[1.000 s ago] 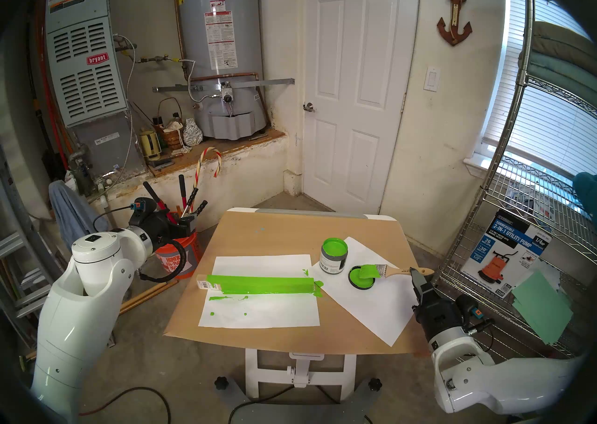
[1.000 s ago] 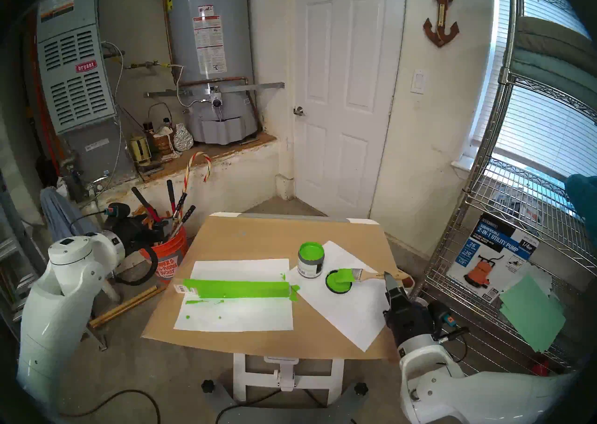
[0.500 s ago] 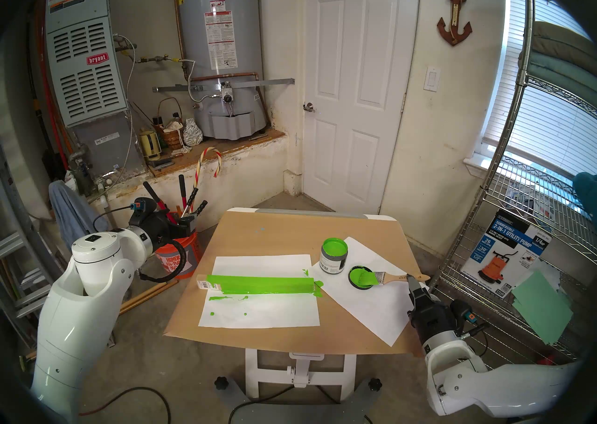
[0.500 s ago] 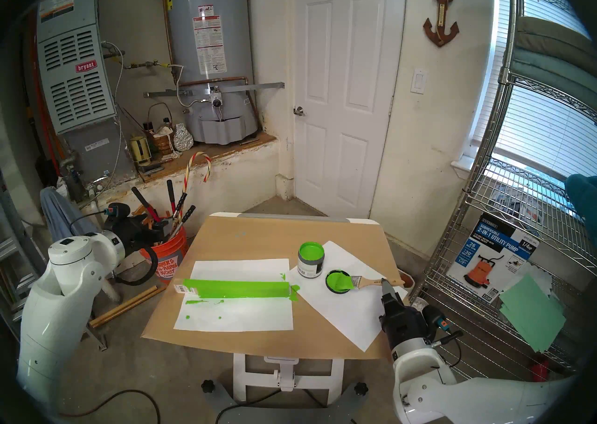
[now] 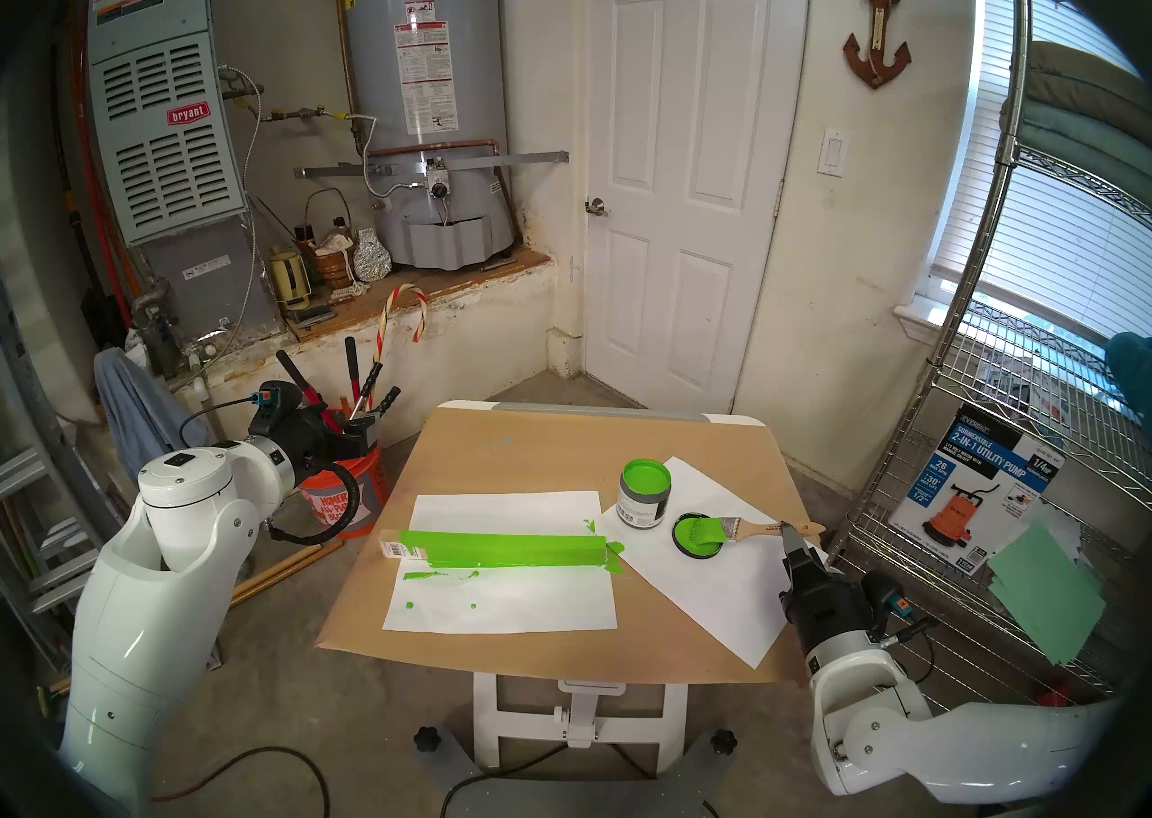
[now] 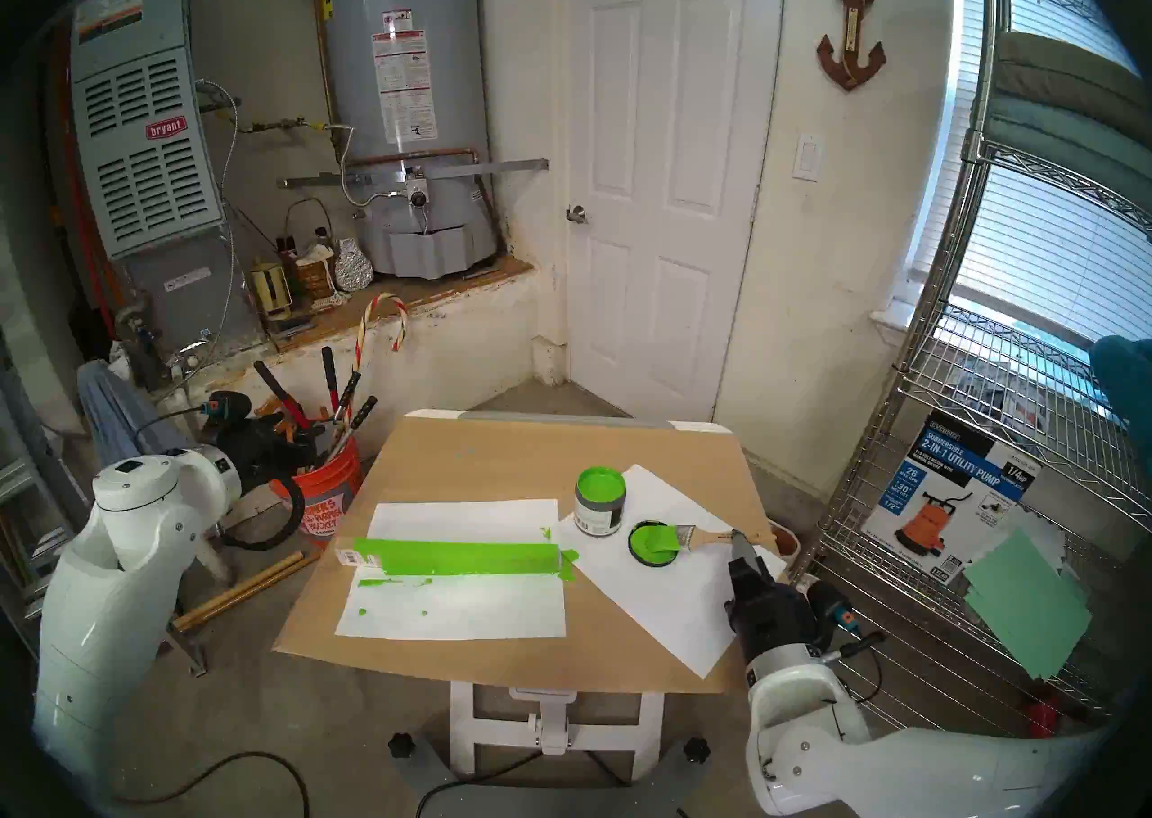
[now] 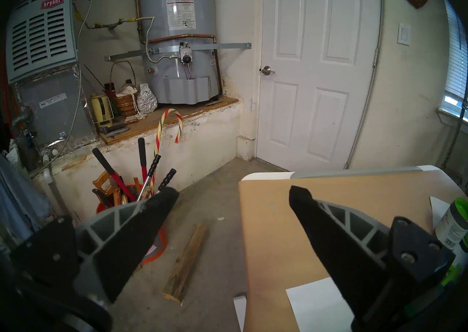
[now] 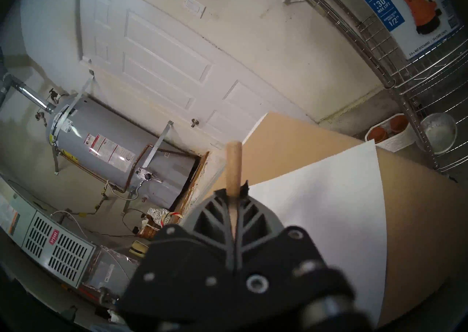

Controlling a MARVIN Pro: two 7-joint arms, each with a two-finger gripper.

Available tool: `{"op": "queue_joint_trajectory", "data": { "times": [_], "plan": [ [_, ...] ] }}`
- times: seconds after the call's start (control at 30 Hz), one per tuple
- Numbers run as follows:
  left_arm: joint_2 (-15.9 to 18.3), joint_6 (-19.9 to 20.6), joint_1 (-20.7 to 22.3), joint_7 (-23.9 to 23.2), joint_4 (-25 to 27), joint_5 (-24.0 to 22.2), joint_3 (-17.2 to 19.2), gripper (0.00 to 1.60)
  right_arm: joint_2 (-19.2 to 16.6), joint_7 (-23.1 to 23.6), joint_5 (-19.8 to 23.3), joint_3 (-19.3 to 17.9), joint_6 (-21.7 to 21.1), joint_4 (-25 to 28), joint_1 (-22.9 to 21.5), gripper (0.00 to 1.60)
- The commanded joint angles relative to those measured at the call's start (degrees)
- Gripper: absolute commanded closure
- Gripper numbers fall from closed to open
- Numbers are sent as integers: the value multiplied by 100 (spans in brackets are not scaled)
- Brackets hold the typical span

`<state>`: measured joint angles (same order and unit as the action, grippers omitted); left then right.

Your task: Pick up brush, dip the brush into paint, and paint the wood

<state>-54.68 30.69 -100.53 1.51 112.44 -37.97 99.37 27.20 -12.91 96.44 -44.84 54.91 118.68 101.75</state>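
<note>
The brush point(image 5: 751, 528) has a pale wooden handle, a silver ferrule and green bristles, which lie over a black lid point(image 5: 689, 548) holding green paint. My right gripper point(image 5: 787, 527) is shut on the brush handle near its end. In the right wrist view the handle tip point(image 8: 233, 162) pokes out between the shut fingers of the right gripper point(image 8: 234, 193). The open paint jar point(image 5: 644, 495) stands just left of the lid. The wood point(image 5: 499, 548), mostly green with a barcode sticker at its left end, lies on white paper. My left gripper point(image 7: 233, 192) is open and empty, left of the table.
The table point(image 5: 530, 455) is covered in brown paper. A white sheet point(image 5: 499, 604) with green smears lies under the wood; another sheet point(image 5: 717, 592) lies under the jar and lid. A wire shelf point(image 5: 922, 486) stands close on the right, and an orange tool bucket point(image 5: 349, 495) on the left.
My right gripper has shifted a little to the left with the brush, dragging the bristles across the lid's paint. The left arm has not moved.
</note>
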Motion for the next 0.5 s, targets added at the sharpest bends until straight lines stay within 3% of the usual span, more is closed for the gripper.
{"op": "queue_joint_trajectory", "data": {
  "times": [0.0,0.47],
  "plan": [
    [2,-53,29,15,103,7,67,0,-38,26,-125,-13,9,100,7,160],
    [2,-54,28,16,103,7,67,0,96,-288,-467,128,-25,-37,-118,156]
  ]
}}
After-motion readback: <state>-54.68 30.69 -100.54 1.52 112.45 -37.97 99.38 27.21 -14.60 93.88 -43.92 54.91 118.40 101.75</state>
